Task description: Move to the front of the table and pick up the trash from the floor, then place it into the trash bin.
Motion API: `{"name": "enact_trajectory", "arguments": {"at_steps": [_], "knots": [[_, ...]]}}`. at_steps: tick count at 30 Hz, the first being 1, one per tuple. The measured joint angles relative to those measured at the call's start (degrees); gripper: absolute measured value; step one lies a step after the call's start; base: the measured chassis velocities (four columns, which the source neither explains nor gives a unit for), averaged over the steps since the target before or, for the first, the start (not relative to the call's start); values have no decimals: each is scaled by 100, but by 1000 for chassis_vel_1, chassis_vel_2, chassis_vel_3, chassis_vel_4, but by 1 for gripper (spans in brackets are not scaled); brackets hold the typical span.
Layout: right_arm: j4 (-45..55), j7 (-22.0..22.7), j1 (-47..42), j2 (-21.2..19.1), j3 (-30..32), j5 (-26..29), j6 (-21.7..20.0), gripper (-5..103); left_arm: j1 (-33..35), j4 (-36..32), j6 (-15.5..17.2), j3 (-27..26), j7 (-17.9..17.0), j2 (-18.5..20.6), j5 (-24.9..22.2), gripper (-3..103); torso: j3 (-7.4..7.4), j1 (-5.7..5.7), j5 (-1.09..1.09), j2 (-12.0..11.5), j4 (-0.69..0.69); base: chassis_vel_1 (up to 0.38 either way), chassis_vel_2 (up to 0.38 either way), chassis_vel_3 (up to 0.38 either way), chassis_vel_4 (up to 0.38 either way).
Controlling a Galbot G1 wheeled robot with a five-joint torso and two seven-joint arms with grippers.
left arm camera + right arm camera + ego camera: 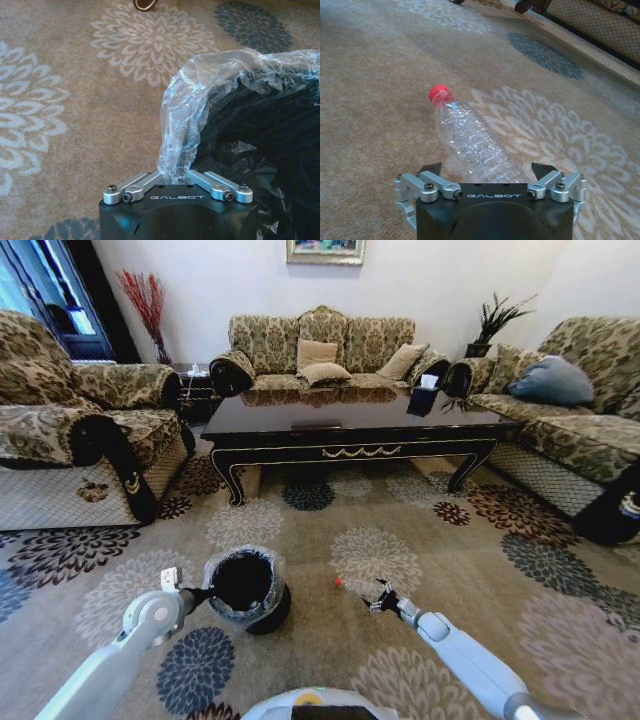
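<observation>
Mid-pickup: right gripper [487, 172] low over floor [440, 550], jaws wide astride bottle [470, 140] beside bin [245, 585]; left gripper [176, 176] pinched on bin liner [182, 125]; next, likely closing squarely on bottle, then lifting.

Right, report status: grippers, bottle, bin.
Left gripper shut on clear liner of round black trash bin. Right gripper open around clear red-capped plastic bottle. Beige flowered carpet between them bare.

Patterned sofas [320, 345] ring the room (blue cushion [551, 381] on one), red branches [145, 300] behind.
</observation>
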Motion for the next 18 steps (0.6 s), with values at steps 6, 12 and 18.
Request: {"name": "enact_trajectory", "arguments": {"at_steps": [6,12,18], "knots": [[-45,52,55,-6,-53,7,12,82,-48,34,0,19,28,-14,22,0,0,0,0,0,0,0,0,0,0],[-28,59,20,-15,-25,5,-16,54,-46,41,0,0,83,-5,49,0,0,0,0,0,0,0,0,0,0],[27,65,-85,-16,68,-74,-29,34,-23,5,0,-15,85,5,63,0,0,0,-1,0,0,0,0,0,0]]}}
